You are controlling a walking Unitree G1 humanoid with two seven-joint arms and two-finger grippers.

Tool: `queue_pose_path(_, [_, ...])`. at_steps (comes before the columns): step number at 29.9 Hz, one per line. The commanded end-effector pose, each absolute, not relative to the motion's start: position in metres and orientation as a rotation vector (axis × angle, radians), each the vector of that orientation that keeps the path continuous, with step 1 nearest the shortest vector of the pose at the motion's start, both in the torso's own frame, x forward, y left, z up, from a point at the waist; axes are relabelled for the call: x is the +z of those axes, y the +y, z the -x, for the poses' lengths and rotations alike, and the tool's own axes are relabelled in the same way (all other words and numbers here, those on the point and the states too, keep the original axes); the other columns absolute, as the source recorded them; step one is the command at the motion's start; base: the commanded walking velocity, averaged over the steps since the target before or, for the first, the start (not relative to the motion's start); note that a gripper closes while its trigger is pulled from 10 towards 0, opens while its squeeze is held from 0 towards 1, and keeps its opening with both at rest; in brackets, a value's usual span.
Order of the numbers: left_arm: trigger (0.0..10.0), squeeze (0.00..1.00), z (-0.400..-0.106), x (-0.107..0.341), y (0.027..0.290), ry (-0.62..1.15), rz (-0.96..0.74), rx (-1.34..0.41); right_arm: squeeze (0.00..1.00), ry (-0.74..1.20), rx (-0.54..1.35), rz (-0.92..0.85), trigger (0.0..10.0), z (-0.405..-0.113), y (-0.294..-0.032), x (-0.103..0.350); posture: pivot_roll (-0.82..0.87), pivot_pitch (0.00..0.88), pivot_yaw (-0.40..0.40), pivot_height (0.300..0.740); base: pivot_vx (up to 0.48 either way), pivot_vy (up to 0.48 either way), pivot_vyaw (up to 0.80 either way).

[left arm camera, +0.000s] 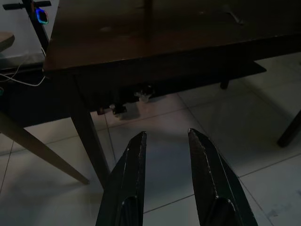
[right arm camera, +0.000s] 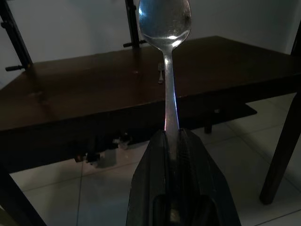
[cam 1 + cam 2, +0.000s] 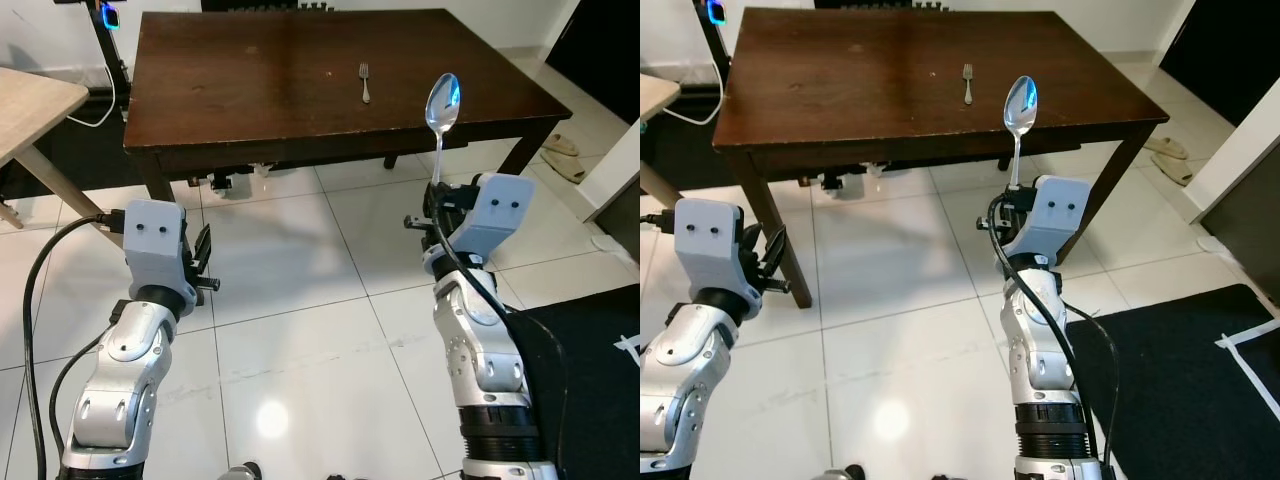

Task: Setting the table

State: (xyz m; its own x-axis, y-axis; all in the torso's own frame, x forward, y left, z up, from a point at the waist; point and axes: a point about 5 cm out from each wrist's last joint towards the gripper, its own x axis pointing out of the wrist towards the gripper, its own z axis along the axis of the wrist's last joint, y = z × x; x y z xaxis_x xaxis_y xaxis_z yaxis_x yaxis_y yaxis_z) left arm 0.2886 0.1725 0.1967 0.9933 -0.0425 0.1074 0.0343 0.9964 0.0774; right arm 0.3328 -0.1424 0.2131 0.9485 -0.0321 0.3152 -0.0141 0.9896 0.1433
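Note:
My right gripper is shut on the handle of a silver spoon, which stands upright with its bowl at the top, just short of the near edge of the dark wooden table. A silver fork lies on the table top, right of centre, beyond the spoon. My left gripper is open and holds nothing; it is held over the tiled floor before the table's left front leg.
A light wooden table stands at the left with its slanted legs near my left arm. A black mat covers the floor at the right. A pair of slippers lies beyond the dark table's right corner. Cables and a small device lie under the table.

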Motion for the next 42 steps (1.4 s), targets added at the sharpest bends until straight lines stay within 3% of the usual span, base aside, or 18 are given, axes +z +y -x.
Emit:
queue_pose_path(1, [10.0, 0.0, -0.2879, 0.1922, 0.1729, -0.086, -0.078, -0.034, 0.0, -0.311, -0.009, -0.15, 10.0, -0.3325, -0.145, 0.2118, 0.1, 0.089, 0.008, 0.74, 0.0, 0.0, 0.79])
queue_pose_path(42, [10.0, 0.0, -0.2898, 0.189, 0.1741, -0.054, -0.094, -0.005, 0.0, -0.308, 0.01, -0.17, 10.0, -0.3322, -0.1433, 0.2121, 0.11, 0.089, 0.007, 0.74, 0.0, 0.0, 0.79])
